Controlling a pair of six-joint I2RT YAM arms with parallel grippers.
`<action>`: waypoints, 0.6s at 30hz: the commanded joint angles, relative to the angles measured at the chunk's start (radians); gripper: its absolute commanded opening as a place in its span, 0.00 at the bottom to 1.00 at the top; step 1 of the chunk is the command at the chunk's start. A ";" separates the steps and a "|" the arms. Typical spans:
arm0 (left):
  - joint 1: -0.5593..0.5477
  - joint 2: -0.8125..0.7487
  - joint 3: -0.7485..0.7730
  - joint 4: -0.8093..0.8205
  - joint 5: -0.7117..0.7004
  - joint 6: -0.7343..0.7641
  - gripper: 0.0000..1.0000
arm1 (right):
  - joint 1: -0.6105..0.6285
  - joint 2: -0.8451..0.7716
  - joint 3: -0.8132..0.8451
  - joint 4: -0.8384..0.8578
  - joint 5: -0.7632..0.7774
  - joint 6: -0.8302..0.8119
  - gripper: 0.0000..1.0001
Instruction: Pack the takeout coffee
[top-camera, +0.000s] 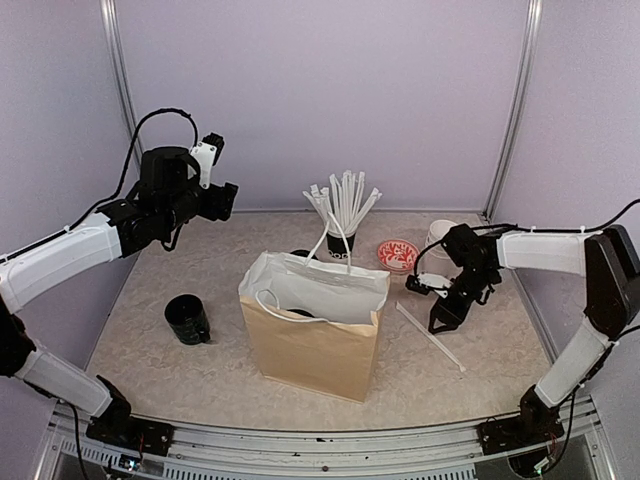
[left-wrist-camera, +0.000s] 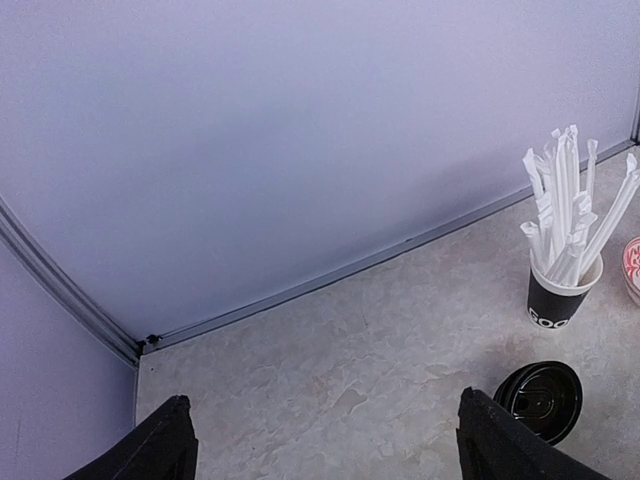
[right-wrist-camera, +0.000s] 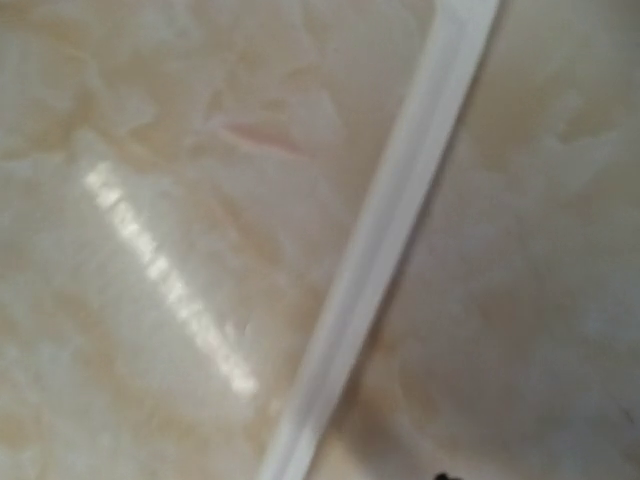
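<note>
White paper cup (top-camera: 436, 238), black lid (left-wrist-camera: 541, 400) well apart, left fingers (left-wrist-camera: 160, 448) wide, right fingers (top-camera: 446, 314) half open

A pale lilac back wall (top-camera: 320, 90) fills the upper half of the top view, plain and matte, evenly lit with no hard shadows. A slim metal post (top-camera: 118, 70) stands at the upper left and a second post (top-camera: 515, 100) at the upper right, both leaning slightly outward. Beyond them, lilac side walls (top-camera: 50, 120) close off both edges of the frame. A thin metal strip (top-camera: 270, 210) runs along the wall's foot where it meets the worktop (top-camera: 150, 280), a beige, marbled, faintly glossy surface. Across the bottom of the frame lies a silver aluminium rail (top-camera: 330, 445). In the right wrist view, a bright streak of glare (right-wrist-camera: 170, 280) crosses the worktop at centre left.
</note>
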 joint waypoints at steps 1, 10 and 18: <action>0.009 0.013 0.028 -0.013 -0.014 0.004 0.88 | 0.041 0.077 0.033 0.057 0.036 0.046 0.47; 0.009 0.012 0.036 -0.030 -0.012 0.005 0.88 | 0.093 0.194 0.065 0.063 0.088 0.069 0.30; 0.008 0.012 0.037 -0.032 -0.013 0.011 0.88 | 0.099 0.204 0.095 0.039 0.100 0.085 0.00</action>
